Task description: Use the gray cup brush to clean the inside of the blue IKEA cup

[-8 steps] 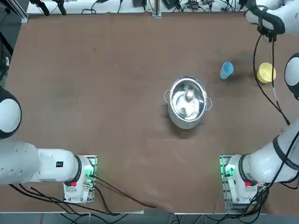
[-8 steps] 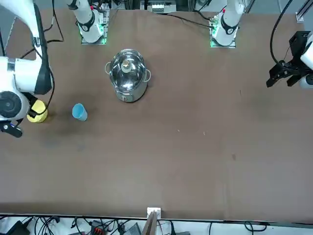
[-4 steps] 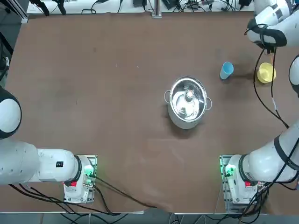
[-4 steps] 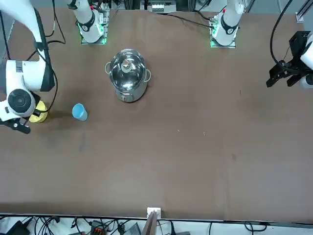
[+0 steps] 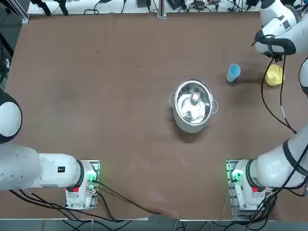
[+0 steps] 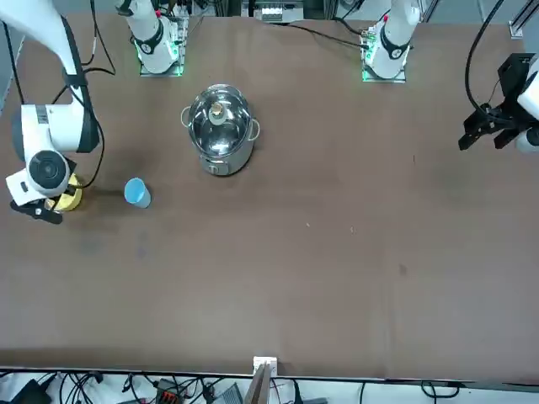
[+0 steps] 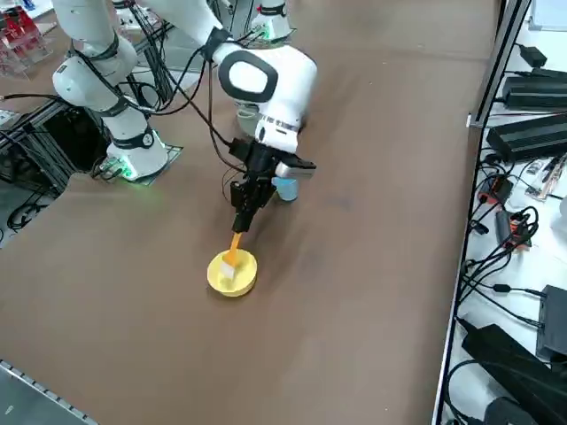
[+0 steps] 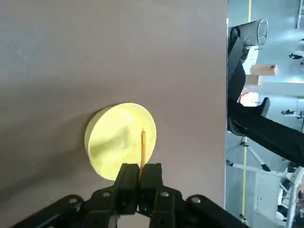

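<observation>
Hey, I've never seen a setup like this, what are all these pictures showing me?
Two white robot arms sit at a brown table; only the right one works. One camera looks from overhead, one from across the table, one from the side, one from the arm's wrist. On the table stand a steel pot, a blue cup and a yellow bowl. The right hand, above the bowl, is shut on the orange handle of a small brush, whose pale end points down into the bowl.
</observation>
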`<state>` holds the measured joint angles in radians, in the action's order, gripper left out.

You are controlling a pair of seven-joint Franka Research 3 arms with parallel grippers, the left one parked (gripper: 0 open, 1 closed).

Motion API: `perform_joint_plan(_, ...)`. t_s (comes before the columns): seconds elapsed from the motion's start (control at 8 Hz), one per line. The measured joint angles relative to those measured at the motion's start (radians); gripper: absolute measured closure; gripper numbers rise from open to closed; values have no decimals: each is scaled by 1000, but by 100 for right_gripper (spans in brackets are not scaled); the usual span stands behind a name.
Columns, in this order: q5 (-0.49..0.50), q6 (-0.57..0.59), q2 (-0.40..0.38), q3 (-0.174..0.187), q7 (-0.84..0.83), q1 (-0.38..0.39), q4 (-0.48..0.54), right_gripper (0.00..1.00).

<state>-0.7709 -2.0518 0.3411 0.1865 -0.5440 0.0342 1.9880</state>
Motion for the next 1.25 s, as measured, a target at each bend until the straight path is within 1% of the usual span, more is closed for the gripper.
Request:
perform_joint_plan(0.25,-9,-4,8,0,-14,0,11,96)
perform_joint_plan(0.75,-78,-13,53,-3,-121,7,19,96)
perform_joint_plan(1.25,-92,-19,79,-4,-147,10,19,96)
